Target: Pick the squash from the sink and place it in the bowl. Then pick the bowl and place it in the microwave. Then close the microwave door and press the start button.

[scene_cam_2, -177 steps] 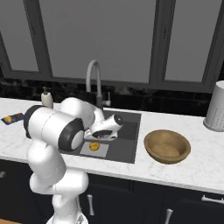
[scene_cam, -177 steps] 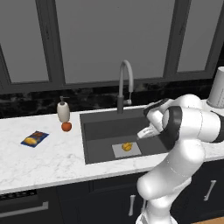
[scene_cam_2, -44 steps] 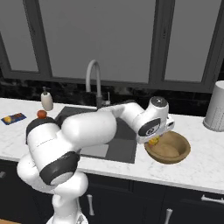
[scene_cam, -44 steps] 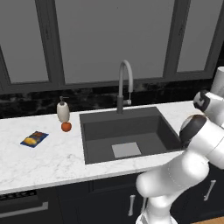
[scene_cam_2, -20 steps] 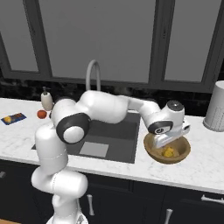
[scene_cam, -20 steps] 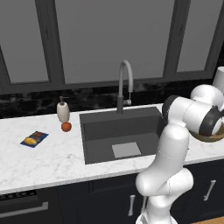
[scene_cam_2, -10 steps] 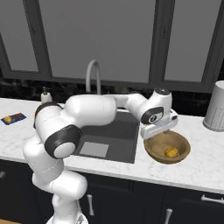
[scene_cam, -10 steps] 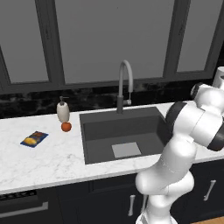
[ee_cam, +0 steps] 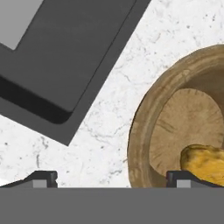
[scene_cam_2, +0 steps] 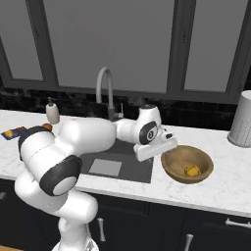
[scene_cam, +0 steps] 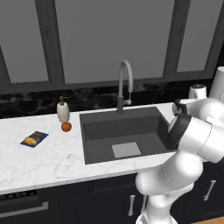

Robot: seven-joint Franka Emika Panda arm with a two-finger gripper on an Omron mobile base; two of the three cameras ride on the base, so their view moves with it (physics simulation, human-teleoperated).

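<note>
The squash [scene_cam_2: 191, 170] lies inside the bowl [scene_cam_2: 172, 169], on its tan floor, right of the sink [scene_cam_2: 131, 156] on the marble desk [scene_cam_2: 225, 182]. The end effector [ee_cam: 111, 178] hangs over the bowl's left rim, jaws spread wide, holding nothing; one fingertip [ee_cam: 183, 179] sits above the squash, the other above bare desk.

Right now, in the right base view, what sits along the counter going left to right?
Blue snack packet → soap dispenser → faucet → gripper → bowl holding the squash → grey canister.
</note>
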